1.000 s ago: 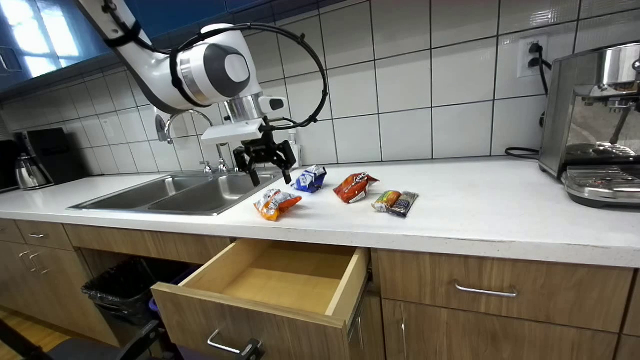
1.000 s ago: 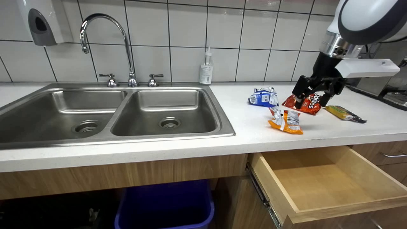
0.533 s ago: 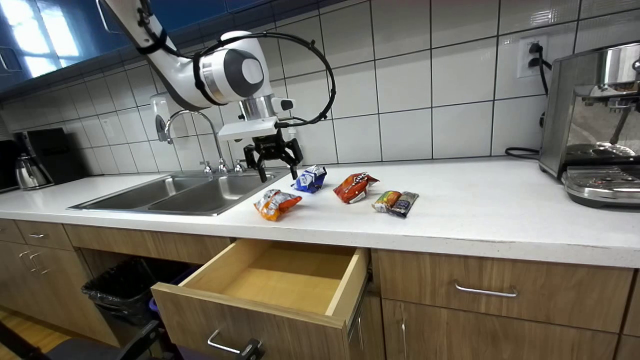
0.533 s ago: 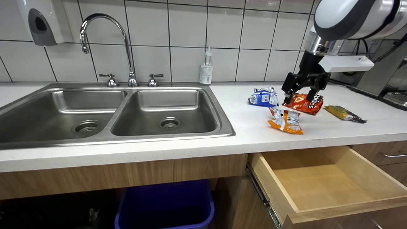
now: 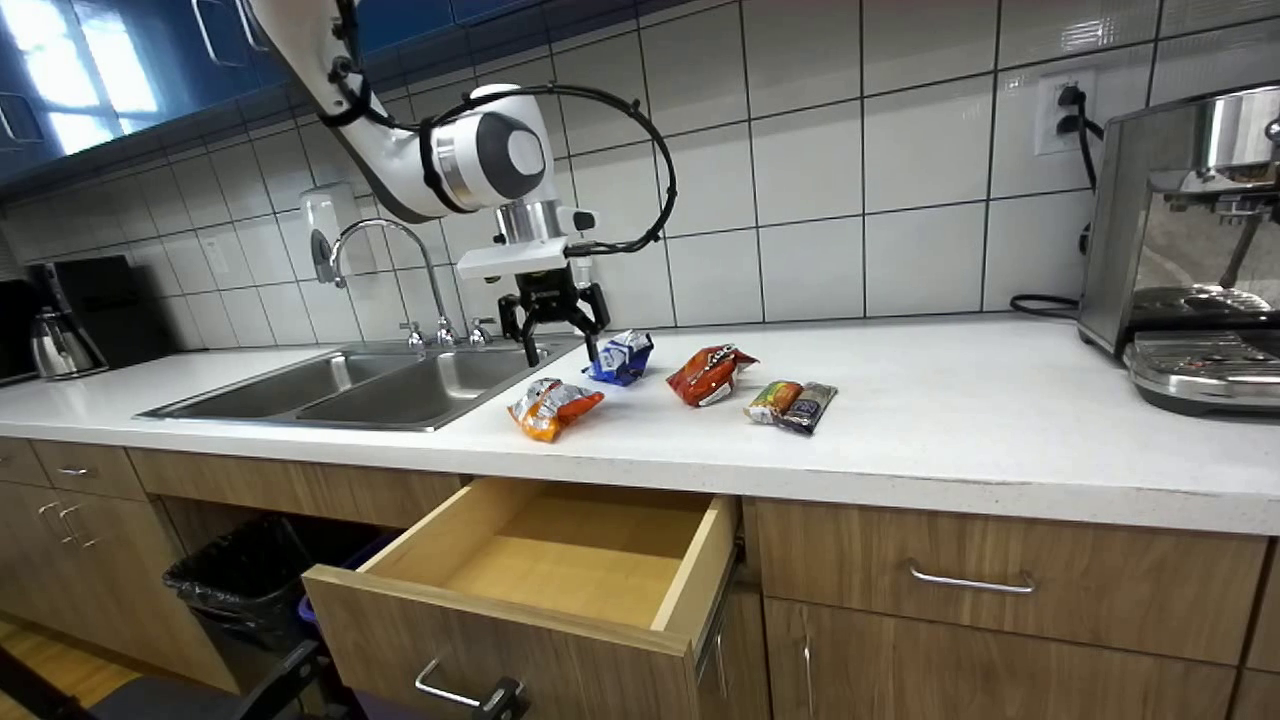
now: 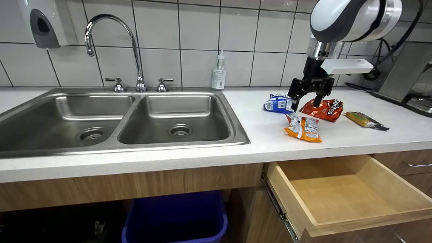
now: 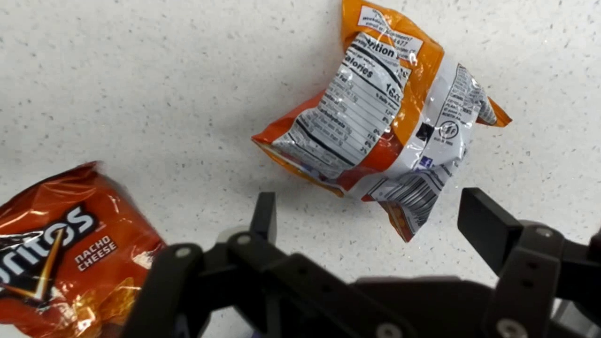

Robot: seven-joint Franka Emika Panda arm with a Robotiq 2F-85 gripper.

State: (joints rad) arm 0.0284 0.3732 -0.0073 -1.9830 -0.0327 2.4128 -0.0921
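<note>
Black jaws spread wide, my gripper (image 7: 368, 217) hangs empty above the counter (image 7: 141, 103). Just ahead in the wrist view, the orange bag (image 7: 394, 108) lies on it, one corner showing between the jaws. Crowding me are the red bag (image 7: 70, 253), apart from the orange one, and the blue bag (image 6: 277, 104), partly behind the gripper in an exterior view. Farther out I see two packets (image 5: 788, 407), the pulled-out drawer (image 5: 540, 640) and the sink (image 6: 238, 133). Against a second ago, the gripper has shifted back toward the wall (image 5: 805, 180); the bags lie unmoved.
</note>
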